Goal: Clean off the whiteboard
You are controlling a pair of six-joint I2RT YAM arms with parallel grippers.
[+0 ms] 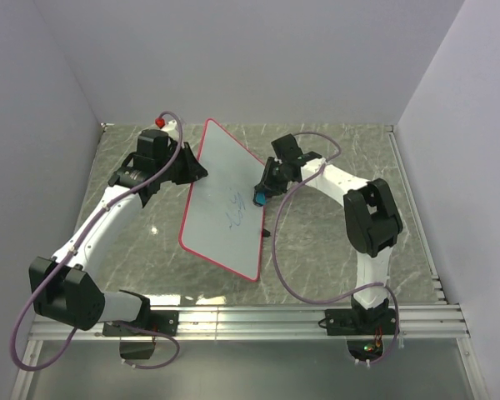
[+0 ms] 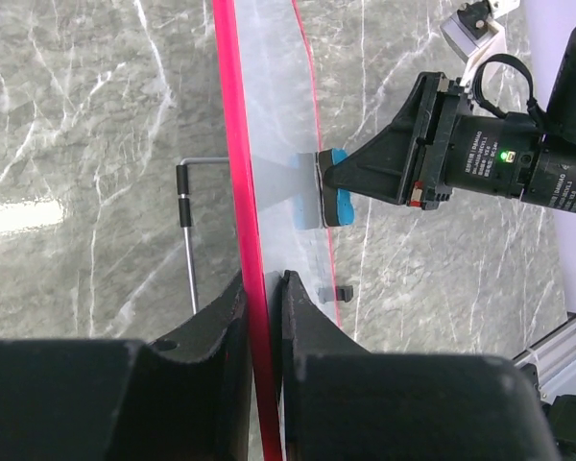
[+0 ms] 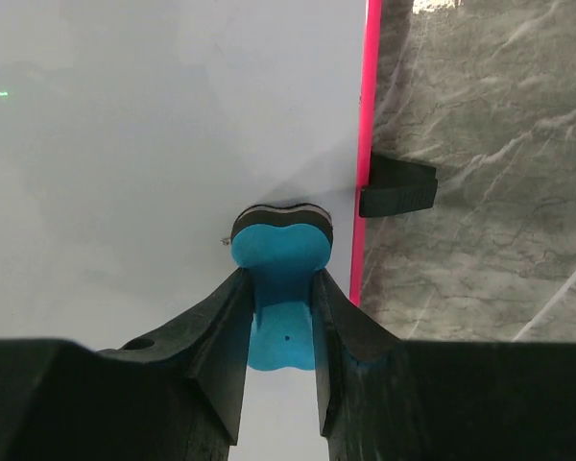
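The whiteboard point(image 1: 225, 200), white with a red-pink rim, stands tilted up on the table with blue scribbles point(image 1: 237, 215) near its middle. My left gripper point(image 1: 192, 171) is shut on the board's left rim; in the left wrist view the red rim point(image 2: 238, 173) runs between the fingers point(image 2: 302, 317). My right gripper point(image 1: 262, 190) is shut on a blue eraser point(image 1: 257, 198) and presses its dark felt face against the board near the right rim. In the right wrist view the eraser point(image 3: 281, 252) sits between my fingers on the whiteboard point(image 3: 154, 144). It also shows in the left wrist view point(image 2: 328, 187).
A black clip point(image 3: 396, 186) sticks out from the board's right rim. A thin metal stand rod point(image 2: 187, 226) lies behind the board. Grey marble table point(image 1: 333, 242) with white walls around. An aluminium rail point(image 1: 258, 321) runs along the near edge.
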